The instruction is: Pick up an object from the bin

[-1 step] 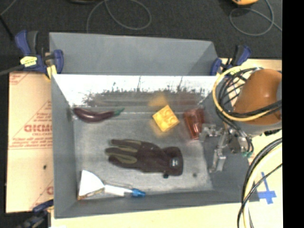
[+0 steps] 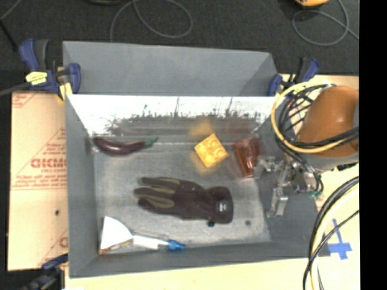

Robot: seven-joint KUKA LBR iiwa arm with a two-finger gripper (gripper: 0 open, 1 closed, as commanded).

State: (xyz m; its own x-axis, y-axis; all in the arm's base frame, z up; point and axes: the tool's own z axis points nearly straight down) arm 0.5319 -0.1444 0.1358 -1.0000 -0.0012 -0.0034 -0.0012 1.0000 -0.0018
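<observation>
Grey bin, gripper parked low by the right wall, just beside a reddish-brown cup-like thing; a dark glove lies mid-floor. Can't tell if it's open or closed, and nothing's grabbed yet. Looks like the approach stage, so next it needs lining up over one item.

Bin contents: dark glove flat mid-floor, fingers pointing left, cuff right, small white label at cuff. Yellow cube behind glove, turned corner-on, apart from it. Red-brown translucent piece just right of cube, near right wall. Purple aubergine rear left along back wall, green stem end right. White cone in front-left corner, blue-tipped white stick just beside it.
</observation>
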